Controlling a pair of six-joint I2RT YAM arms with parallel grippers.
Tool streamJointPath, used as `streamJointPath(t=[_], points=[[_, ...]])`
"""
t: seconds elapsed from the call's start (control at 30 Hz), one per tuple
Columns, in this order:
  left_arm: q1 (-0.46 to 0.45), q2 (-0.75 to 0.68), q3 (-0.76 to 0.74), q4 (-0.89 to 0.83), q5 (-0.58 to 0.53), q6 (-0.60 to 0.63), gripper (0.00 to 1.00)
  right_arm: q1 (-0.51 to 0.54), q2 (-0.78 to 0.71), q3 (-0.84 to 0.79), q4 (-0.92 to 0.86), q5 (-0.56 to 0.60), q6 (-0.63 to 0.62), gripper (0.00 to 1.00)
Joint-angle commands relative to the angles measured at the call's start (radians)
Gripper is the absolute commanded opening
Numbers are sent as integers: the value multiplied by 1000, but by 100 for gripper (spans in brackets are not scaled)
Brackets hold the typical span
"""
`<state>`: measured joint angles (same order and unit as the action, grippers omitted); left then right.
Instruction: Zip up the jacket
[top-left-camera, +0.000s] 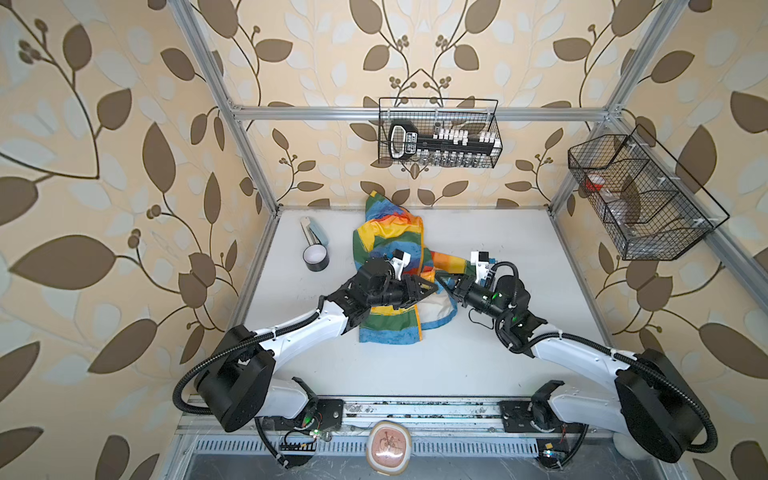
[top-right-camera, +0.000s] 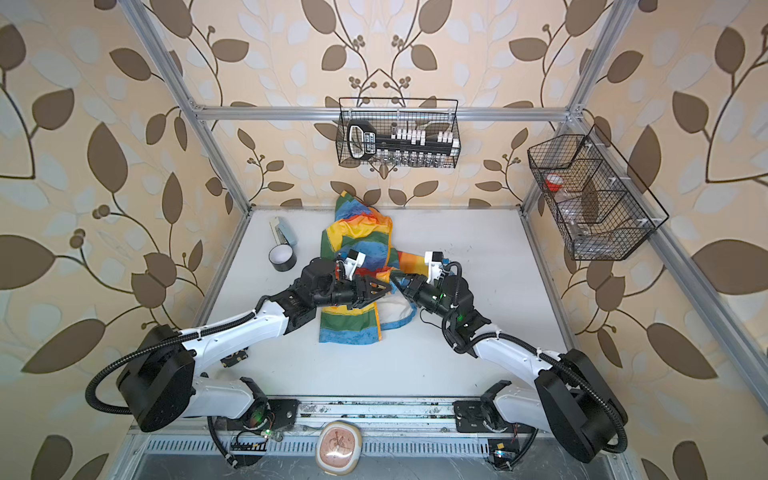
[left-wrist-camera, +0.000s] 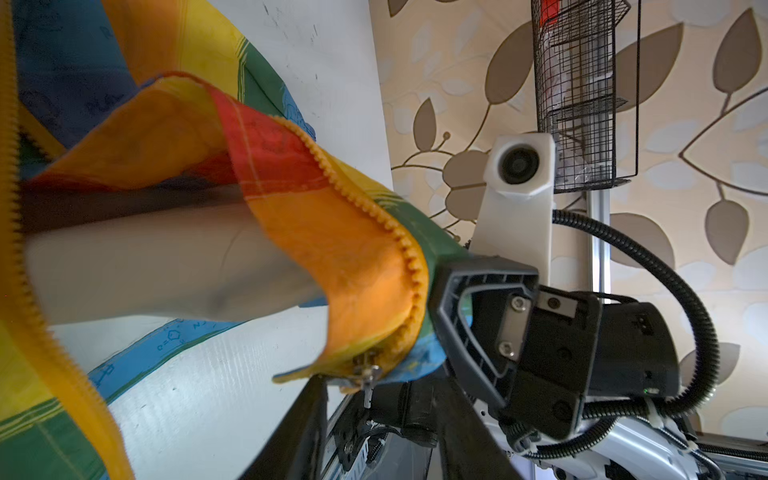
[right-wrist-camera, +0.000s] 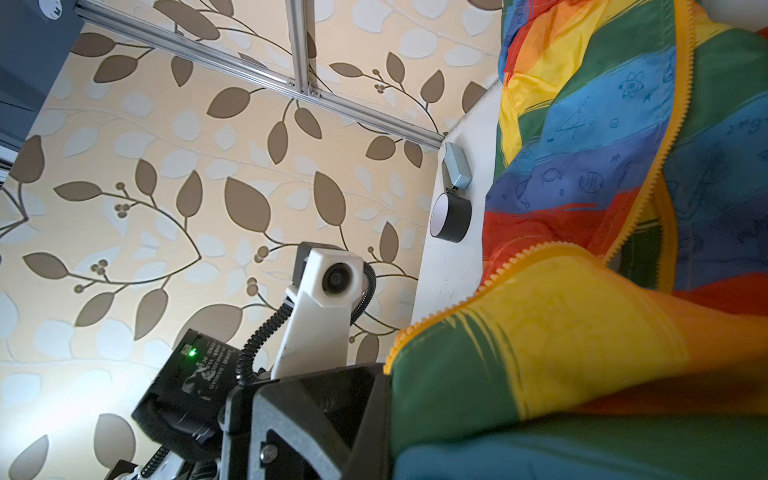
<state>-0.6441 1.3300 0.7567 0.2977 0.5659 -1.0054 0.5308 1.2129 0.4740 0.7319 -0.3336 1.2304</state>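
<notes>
left wrist view has the left claw (left-wrist-camera: 380, 409) with its fingers apart and nothing between them, and the small metal zipper slider (left-wrist-camera: 365, 374) dangles right by the gap. the right claw (left-wrist-camera: 434, 307) is clamped on the jacket (top-left-camera: 386, 237) at the hem edge beside that slider, lifting a flap off the table (top-left-camera: 457, 365). the jacket lies crumpled mid-table, its hood end reaching the far edge. the two rows of chunky orange plastic teeth (left-wrist-camera: 357, 195) run well apart, so zipping has not begun; the step looks like lining up the bottom ends. next, the left claw probably has to pinch the loose row's end and feed it into the slider, which is fiddly on thin, slippery, crinkled rainbow cloth with white lining.
</notes>
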Motion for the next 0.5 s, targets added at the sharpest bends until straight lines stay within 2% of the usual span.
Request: streamJointPath(t=[0.0, 0.13, 0.17, 0.27, 0.47], points=[[36, -98, -17, -41, 4, 45, 55, -6, -36, -7, 41, -19, 14, 0], [85, -136, -24, -123, -6, 89, 83, -8, -47, -9, 23, -25, 8, 0], [94, -137, -25, -124, -5, 94, 87, -6, -49, -8, 17, -27, 8, 0], [105, -105, -16, -78, 30, 96, 90, -5, -63, -15, 6, -25, 7, 0], [103, 1, 1, 163, 148, 12, 85, -6, -95, -32, -27, -19, -2, 0]])
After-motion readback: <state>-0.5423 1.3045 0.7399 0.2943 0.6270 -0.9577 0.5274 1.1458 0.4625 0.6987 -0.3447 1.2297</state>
